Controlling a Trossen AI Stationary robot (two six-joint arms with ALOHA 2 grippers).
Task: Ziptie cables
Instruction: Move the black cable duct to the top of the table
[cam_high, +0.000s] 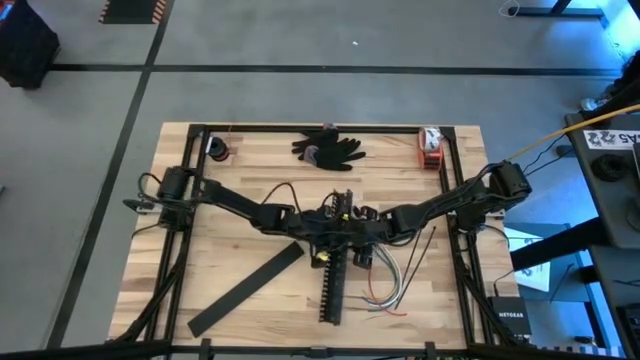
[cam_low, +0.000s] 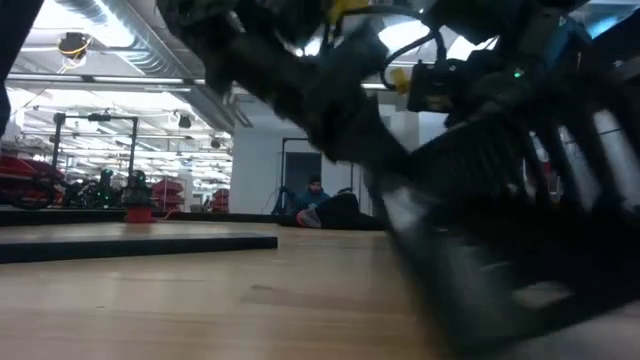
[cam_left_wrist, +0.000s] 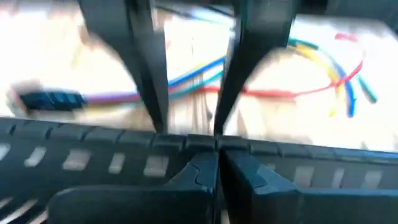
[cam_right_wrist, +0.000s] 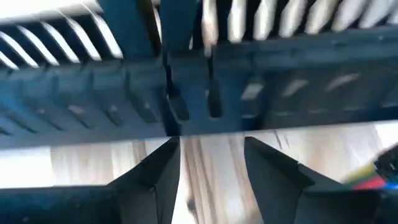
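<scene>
Both arms are meeting at centre frame in the high view, over the top end of the long black comb-slotted plastic bar (cam_high: 333, 285).

Left gripper (cam_high: 322, 228): fingers pinched together, nothing visible between them in the left wrist view; the tips are sitting right at the bar's wall (cam_left_wrist: 124, 165).

Right gripper (cam_high: 362, 232): jaws standing part open, bare wood showing between them in the right wrist view, so not holding anything; slotted bar (cam_right_wrist: 298, 93) just ahead.

Loose bundle of thin grey, white and red cables (cam_high: 392, 285) is lying on the wooden table (cam_high: 240, 170) just right of the bar, lower centre-right of the high view. Thin dark straight ziptie (cam_high: 424, 248) looks to be lying just up-right of them — too fine to be sure.

Handling, my read: cables are light, floppy, will splay and slide, so grab mid-bundle where the strands run together. Ziptie is stiff, slick, lying flat; pinch near one end and it should lever up.
</scene>
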